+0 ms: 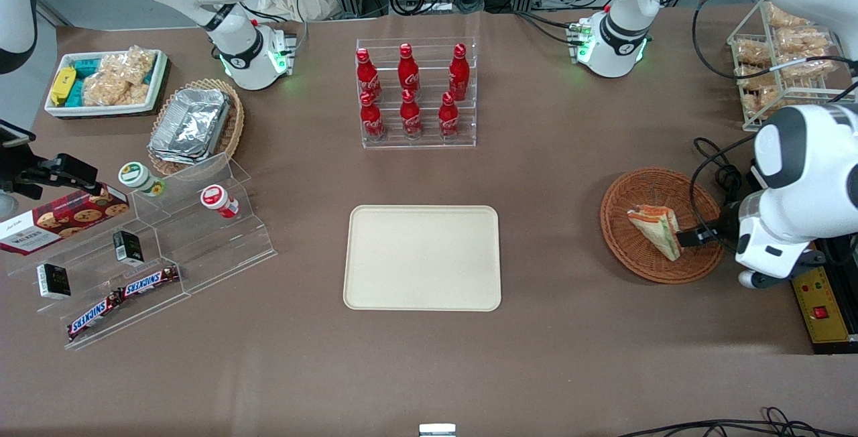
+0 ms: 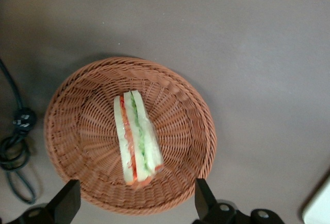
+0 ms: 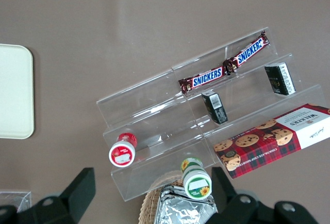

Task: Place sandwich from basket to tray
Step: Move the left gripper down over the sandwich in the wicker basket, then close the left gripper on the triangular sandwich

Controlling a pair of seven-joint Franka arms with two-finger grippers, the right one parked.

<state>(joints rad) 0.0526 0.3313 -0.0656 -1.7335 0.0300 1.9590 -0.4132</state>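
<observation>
The sandwich [image 1: 655, 229] [image 2: 136, 136], a pale wedge with orange and green filling, lies in the round reddish-brown wicker basket [image 1: 623, 189] [image 2: 77, 131] toward the working arm's end of the table. My gripper [image 1: 690, 237] [image 2: 135, 189] hovers above the basket's rim, open, with one finger on each side of the sandwich's wide end and nothing held. The cream tray [image 1: 422, 256] [image 2: 318, 208] [image 3: 15, 90] lies flat at mid-table with nothing on it, well apart from the basket.
A clear rack of red cola bottles [image 1: 417, 94] stands farther from the front camera than the tray. Black cables [image 1: 720, 169] [image 2: 15, 141] lie beside the basket. A yellow control box [image 1: 821, 309] sits at the table edge. A clear stepped shelf [image 1: 161, 249] with snacks stands toward the parked arm's end.
</observation>
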